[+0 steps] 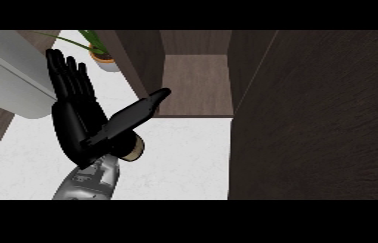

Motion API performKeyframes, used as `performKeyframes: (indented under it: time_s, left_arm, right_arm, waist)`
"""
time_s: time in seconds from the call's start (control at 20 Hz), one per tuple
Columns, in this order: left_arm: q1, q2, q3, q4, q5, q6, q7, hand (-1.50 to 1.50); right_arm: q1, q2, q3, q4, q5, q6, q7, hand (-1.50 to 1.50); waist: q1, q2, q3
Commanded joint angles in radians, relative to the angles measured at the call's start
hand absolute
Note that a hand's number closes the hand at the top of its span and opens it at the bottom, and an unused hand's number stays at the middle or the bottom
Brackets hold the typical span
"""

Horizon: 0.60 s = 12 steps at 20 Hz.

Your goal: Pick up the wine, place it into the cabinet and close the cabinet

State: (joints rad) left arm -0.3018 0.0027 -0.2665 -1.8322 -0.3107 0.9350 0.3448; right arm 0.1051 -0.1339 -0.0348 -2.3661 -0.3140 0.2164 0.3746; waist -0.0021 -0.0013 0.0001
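The left hand (74, 112) stands open at the view's left, fingers (70, 79) straight and held together, thumb stretched toward the cabinet (196, 82). The right hand is out of view. No wine can be identified; a small tan object (134, 148) shows behind the wrist, too hidden to name. The cabinet interior looks empty, and its door (303, 117) stands open at right. Judgement: locate the wine before any grasp, and keep the door's swing path unobstructed for closing.
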Motion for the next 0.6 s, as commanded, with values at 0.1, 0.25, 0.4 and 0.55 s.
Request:
performKeyframes:
  time_s: [0.1,0.25,0.4,0.55]
  left_arm:
    - [0.109,-0.001,0.019,-0.052,-0.028,0.002,-0.014,-1.50]
    - [0.166,-0.002,-0.019,-0.145,-0.104,-0.001,0.071,-1.50]
    - [0.229,-0.003,-0.068,-0.119,-0.074,0.060,-0.008,-1.50]
    - [0.264,-0.002,-0.020,-0.111,0.002,0.000,-0.074,-1.50]
  right_arm:
    - [-0.016,0.026,0.049,-0.041,0.058,-0.027,0.042,-1.50]
    - [-0.047,0.005,-0.012,-0.032,0.003,-0.020,0.057,-1.50]
    - [-0.012,0.025,0.018,-0.117,0.014,-0.047,0.102,-1.50]
    - [0.033,0.061,0.064,-0.059,0.076,-0.006,0.017,-1.50]
  waist:
    - [0.002,0.000,0.000]
    - [0.004,0.000,0.000]
    - [0.001,0.000,0.000]
    - [0.000,0.000,0.000]
